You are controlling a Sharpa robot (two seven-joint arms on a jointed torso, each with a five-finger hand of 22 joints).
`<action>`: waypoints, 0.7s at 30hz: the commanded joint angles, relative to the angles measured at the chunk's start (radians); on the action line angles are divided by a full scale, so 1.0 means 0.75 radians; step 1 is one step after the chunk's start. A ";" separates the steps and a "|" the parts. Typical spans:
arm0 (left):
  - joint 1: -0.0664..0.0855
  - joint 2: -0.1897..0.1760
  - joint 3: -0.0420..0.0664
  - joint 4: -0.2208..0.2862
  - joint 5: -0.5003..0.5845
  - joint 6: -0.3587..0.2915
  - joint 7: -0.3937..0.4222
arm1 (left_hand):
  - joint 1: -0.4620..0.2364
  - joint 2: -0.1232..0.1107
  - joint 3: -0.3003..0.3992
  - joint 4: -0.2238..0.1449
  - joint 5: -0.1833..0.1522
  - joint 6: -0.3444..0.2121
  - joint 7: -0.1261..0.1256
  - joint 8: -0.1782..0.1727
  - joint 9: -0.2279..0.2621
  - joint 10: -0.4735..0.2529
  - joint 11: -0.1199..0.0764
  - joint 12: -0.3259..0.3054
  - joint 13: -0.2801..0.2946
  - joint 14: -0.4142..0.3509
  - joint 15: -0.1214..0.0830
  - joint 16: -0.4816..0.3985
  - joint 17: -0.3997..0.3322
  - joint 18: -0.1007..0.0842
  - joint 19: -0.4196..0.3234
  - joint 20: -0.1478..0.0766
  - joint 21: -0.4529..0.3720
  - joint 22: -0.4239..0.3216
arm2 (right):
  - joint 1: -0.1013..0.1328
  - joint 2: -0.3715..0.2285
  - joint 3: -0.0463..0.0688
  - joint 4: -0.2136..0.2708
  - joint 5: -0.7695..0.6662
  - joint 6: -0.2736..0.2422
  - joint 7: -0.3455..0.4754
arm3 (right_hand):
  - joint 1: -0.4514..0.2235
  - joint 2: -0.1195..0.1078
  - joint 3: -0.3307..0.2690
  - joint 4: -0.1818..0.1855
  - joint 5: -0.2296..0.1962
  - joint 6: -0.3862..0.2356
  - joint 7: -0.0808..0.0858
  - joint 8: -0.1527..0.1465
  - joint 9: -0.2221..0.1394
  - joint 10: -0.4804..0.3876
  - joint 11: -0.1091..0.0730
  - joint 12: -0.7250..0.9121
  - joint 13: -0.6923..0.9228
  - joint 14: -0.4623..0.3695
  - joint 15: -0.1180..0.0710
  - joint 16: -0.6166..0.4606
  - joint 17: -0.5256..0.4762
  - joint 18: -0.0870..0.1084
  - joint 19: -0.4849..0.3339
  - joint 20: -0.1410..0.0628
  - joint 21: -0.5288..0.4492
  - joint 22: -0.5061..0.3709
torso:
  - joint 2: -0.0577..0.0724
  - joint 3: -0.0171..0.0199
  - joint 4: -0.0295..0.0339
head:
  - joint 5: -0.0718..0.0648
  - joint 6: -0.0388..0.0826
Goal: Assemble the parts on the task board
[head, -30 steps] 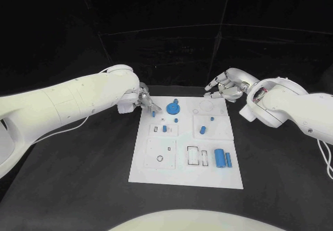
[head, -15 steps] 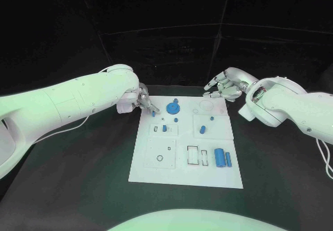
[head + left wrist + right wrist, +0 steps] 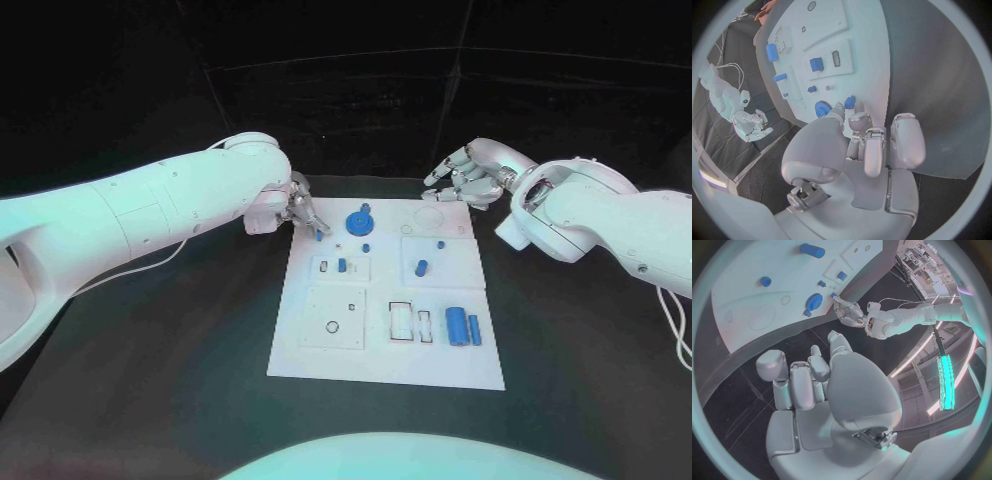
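Note:
The white task board (image 3: 378, 358) lies in the middle of the black table. My left hand (image 3: 300, 214) hovers at the board's far left corner and holds nothing; the left wrist view shows a small blue part (image 3: 850, 102) on the board just beyond the fingertips (image 3: 859, 118). Beside it stands a blue gear (image 3: 362, 222). My right hand (image 3: 464, 180) hangs over the far right corner with fingers apart, holding nothing. A blue oblong part (image 3: 421, 268) lies mid-board, and a blue cylinder (image 3: 456, 326) with a blue bar (image 3: 475, 331) lies near the right edge.
A small blue peg (image 3: 368, 247) and a blue piece set in a slot (image 3: 342, 266) sit behind the board's middle. Open cut-outs (image 3: 413, 323) are near the cylinder. Black table surrounds the board on all sides.

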 commanded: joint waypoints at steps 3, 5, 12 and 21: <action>0.000 0.007 0.000 0.000 -0.008 0.012 0.010 | 0.018 0.008 0.001 -0.015 -0.003 0.012 -0.001 -0.006 -0.005 -0.006 -0.001 0.006 -0.002 0.141 0.009 0.004 0.351 0.009 0.000 0.009 -0.004 0.004 | 0.003 0.002 0.001 0.002 0.002 -0.001 0.014 | 0.006 0.002 0.006 0.003 0.007 -0.011 0.002 0.004 -0.001 -0.005 -0.003 0.005 0.001 0.038 -0.009 -0.005 0.001 0.018 -0.001 -0.002 -0.007 0.001 | 0.000 0.0001 -0.0007 | 0.000 -0.003; 0.000 0.008 0.000 0.000 -0.008 0.014 0.014 | 0.026 0.014 0.002 -0.021 -0.003 0.014 -0.001 -0.006 -0.007 -0.005 -0.002 0.007 -0.001 0.141 0.009 0.004 0.351 0.009 0.000 0.009 -0.004 0.005 | 0.003 0.002 0.001 0.002 0.002 -0.001 0.014 | 0.006 0.002 0.006 0.003 0.009 -0.011 0.002 0.004 -0.001 -0.006 -0.003 0.005 0.001 0.038 -0.009 -0.005 0.001 0.018 -0.001 -0.002 -0.007 0.001 | 0.000 0.0001 -0.0007 | -0.001 -0.004; -0.001 0.008 0.000 0.007 -0.007 0.012 0.031 | 0.142 0.085 0.067 -0.097 -0.002 0.018 -0.013 -0.011 -0.024 -0.005 -0.013 0.007 -0.002 0.141 0.002 0.004 0.351 0.009 0.001 0.005 -0.003 0.008 | 0.003 0.003 0.001 0.001 0.002 0.000 0.014 | 0.007 0.002 0.006 0.003 0.011 -0.011 0.002 0.005 -0.001 -0.006 -0.003 0.005 0.000 0.038 -0.009 -0.006 0.001 0.018 -0.001 -0.002 -0.007 0.001 | 0.000 -0.0003 0.0005 | -0.004 -0.006; -0.002 0.006 -0.001 0.008 -0.007 -0.019 0.062 | 0.247 0.098 0.392 -0.267 -0.007 -0.001 0.006 -0.032 -0.067 -0.014 0.008 -0.021 -0.025 0.141 0.004 0.004 0.351 0.007 0.003 0.006 -0.002 0.018 | 0.003 0.003 0.001 0.000 0.002 0.001 0.014 | 0.007 0.002 0.006 0.003 0.011 -0.011 0.002 0.005 -0.001 -0.006 -0.003 0.005 0.000 0.038 -0.009 -0.006 0.001 0.018 -0.001 -0.002 -0.007 0.001 | 0.000 -0.0003 -0.0001 | -0.003 -0.008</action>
